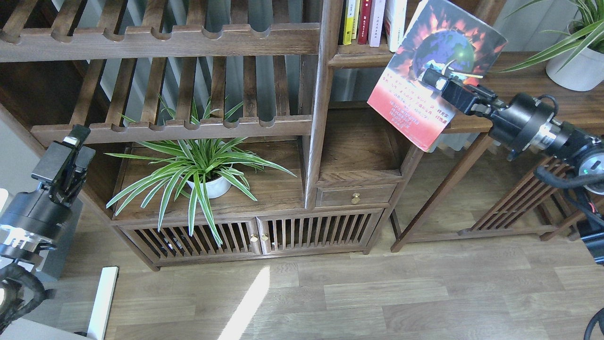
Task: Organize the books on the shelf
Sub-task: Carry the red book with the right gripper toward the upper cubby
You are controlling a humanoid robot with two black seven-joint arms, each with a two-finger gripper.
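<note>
At the far left, the left gripper (71,151) was held upright beside the bookcase, clear of everything; whether its fingers were parted could not be told, since they were seen dark and edge-on. Further right, a white pot (212,186) on the lower board held a spider plant (196,163) whose leaves spilled over the front edge. In the narrow shelf (361,55) above, a yellow book (349,16), a red book (365,19), a pale book (377,21) and a white book (395,23) were stood upright. Just right of them, the red-orange book (424,78) was gripped in the right gripper (436,80), tilted and held in the air in front of the shelf post and the side table (533,97). A slip was judged possible, as the floppy cover was pinched at one spot only, and its upper corner could be caught on the post or the standing books knocked over on entry. At the far right, another white pot (573,71) held a second plant.
</note>
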